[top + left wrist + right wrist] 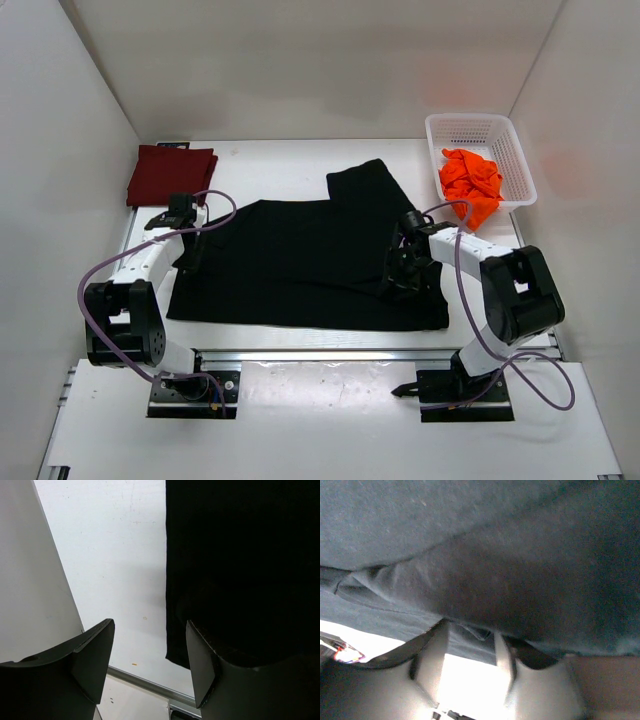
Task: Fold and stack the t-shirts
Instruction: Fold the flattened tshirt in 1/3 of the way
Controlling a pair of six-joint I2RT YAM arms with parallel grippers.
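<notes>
White desk [300,160] w/ white walls on three sides, seen from above. Black shirt [300,265] lies spread flat across the middle of the desk, one sleeve pointing to the far side, near edge close to the desk's front rail.

L arm [140,265] reaches to the shirt's left edge; R arm [500,280] bends inward over the shirt's right part.

White mesh basket [432,125] sits at the far right corner. Maroon shirt [170,175], folded into a rectangle, lies at the far left corner, apart from the black one. Orange shirt [470,180] is crumpled in the basket, part hanging over its near rim.

L fingers [95,652] are spread wide: one over bare desk, the other over black cloth, shirt's edge running btwn them.

R fingers [432,655] stand partly apart, light showing thru the gap, black cloth bunched across the tips; can't tell whether they pinch it.
</notes>
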